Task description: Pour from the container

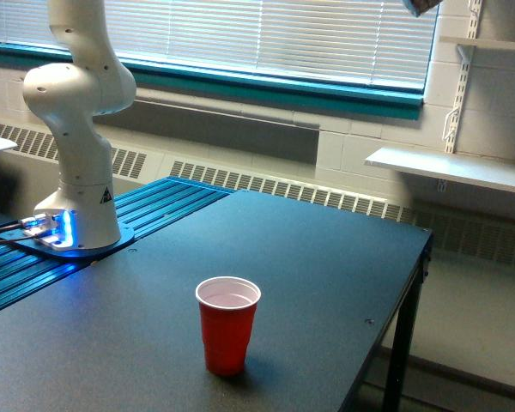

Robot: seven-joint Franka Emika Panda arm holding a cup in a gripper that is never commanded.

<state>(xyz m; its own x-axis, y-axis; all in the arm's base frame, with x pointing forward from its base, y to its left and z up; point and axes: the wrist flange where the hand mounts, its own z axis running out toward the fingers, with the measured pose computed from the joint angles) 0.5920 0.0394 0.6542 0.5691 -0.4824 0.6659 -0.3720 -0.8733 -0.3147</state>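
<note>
The large dark grey matte table (309,257) fills the lower scene, running from the near left to a far right corner beside a white wall shelf (451,167). On its far left stands the white jointed robot arm (77,129), base lit blue, rising out of the top edge so that its upper links are hidden. The opaque red plastic cup with a white inside (228,324) stands upright near the table's near edge, mouth open upward and nothing visible inside it. At the top edge, far to the exterior view's right, a small dark-and-brownish sliver (421,5) shows; it may be part of the gripper or the clear container, but too little shows to tell, nor whether the fingers are apart or clamped. If so, the red cup lies well below and to its left, so pouring would call for travel down and leftward first.
</note>
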